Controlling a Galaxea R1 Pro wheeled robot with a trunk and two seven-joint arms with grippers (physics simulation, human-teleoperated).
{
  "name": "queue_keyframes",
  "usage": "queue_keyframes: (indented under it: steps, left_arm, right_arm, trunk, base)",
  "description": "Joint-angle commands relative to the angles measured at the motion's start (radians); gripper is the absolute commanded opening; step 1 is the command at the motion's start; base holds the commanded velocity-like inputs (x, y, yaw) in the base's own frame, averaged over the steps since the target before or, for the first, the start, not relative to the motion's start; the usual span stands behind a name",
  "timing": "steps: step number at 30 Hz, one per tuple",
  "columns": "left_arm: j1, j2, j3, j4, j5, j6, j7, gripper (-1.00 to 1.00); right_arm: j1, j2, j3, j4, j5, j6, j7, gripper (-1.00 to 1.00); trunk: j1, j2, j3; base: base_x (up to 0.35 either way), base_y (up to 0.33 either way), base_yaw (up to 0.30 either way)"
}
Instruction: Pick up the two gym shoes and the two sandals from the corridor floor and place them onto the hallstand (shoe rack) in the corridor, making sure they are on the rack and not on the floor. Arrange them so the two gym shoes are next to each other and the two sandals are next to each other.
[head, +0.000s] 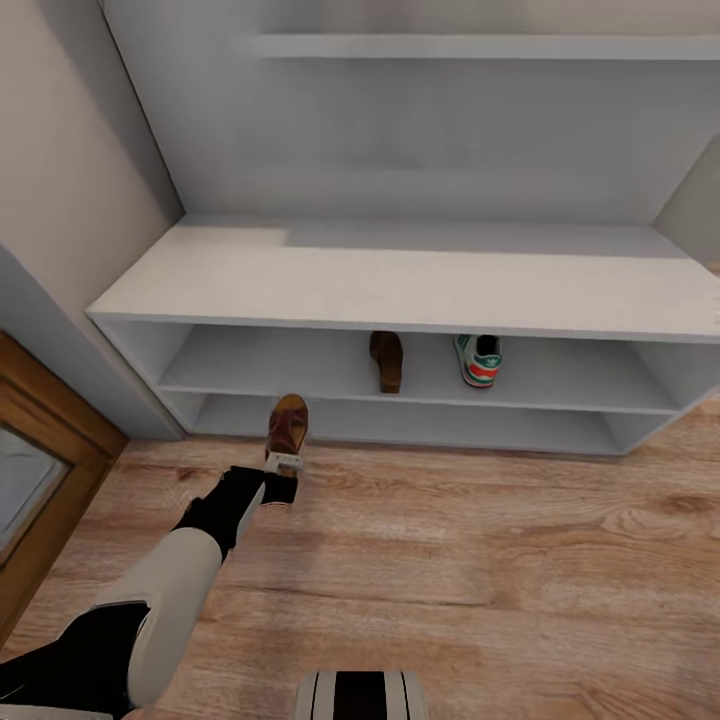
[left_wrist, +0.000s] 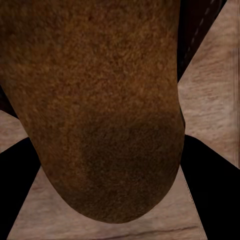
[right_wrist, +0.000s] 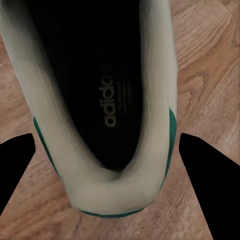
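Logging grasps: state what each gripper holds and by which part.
The left gripper holds a brown sandal by one end. A gym shoe sits between the right gripper's fingers; contact cannot be told.

Off-white walls (head: 60, 150); wood-framed glass door (head: 30, 470) at left; pale floating shelf (head: 480, 46) above

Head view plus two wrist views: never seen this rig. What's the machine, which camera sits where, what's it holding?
It is a simulated two-armed robot on wheels, driven remotely by a person. The wide picture comes from its head, looking down at a pale shoe rack on a wood floor. The other two come from cameras near each gripper. The left gripper holds a brown sandal in front of the rack. On the rack's upper shelf sit a second sandal and a sneaker. The right gripper has another sneaker between its fingers, above the floor. Whether it grips that shoe is unclear.
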Motion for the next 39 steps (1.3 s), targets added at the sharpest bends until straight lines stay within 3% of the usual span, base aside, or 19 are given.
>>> queue_keyframes:
  steps: [1,12,13,15,20,36,39]
  left_arm:
    - [-0.002,-0.002,0.008,-0.008,-0.011,0.01,-0.008,-1.0]
    - [-0.058,-0.046,0.004,-0.02,-0.007,0.073,-0.024,-1.0]
    - [-0.167,-0.047,0.004,-0.02,-0.007,0.425,-0.035,-1.0]
    - [-0.196,-0.047,0.004,-0.02,-0.007,0.472,-0.055,-1.0]
    - [-0.222,-0.046,0.003,-0.017,-0.007,0.51,-0.072,-1.0]
    - [-0.212,-0.047,0.003,0.001,-0.011,0.521,-0.073,-1.0]
    - [-0.21,-0.049,-0.036,0.002,-0.012,0.521,-0.073,-1.0]
  right_arm:
    - [0.0,0.0,0.002,0.001,-0.011,-0.004,0.0,-1.0]
    - [0.0,0.001,0.002,0.001,-0.011,-0.003,0.0,-1.0]
    - [0.0,0.001,0.002,0.001,-0.011,-0.003,0.0,-1.0]
    - [0.0,0.0,0.002,0.001,-0.011,-0.003,0.0,-1.0]
    - [0.0,0.0,0.002,0.001,-0.011,-0.003,0.0,-1.0]
    - [0.0,-0.002,0.002,0.001,-0.011,-0.004,-0.001,-1.0]
    - [0.0,-0.002,0.002,0.001,-0.011,-0.003,0.0,-1.0]
  trunk:
    - [0.0,0.0,0.005]
    - [-0.005,0.003,0.063]
    - [-0.006,0.003,0.068]
    - [-0.007,0.003,0.076]
    - [-0.007,0.004,0.08]
    - [-0.007,0.004,0.08]
    - [-0.007,0.004,0.08]
  base:
    - [0.0,0.0,0.0]
    - [0.0,0.0,0.0]
    - [0.0,0.0,0.0]
    - [0.0,0.0,0.0]
    - [0.0,0.0,0.0]
    - [0.005,0.0,0.0]
    - [0.233,-0.014,0.0]
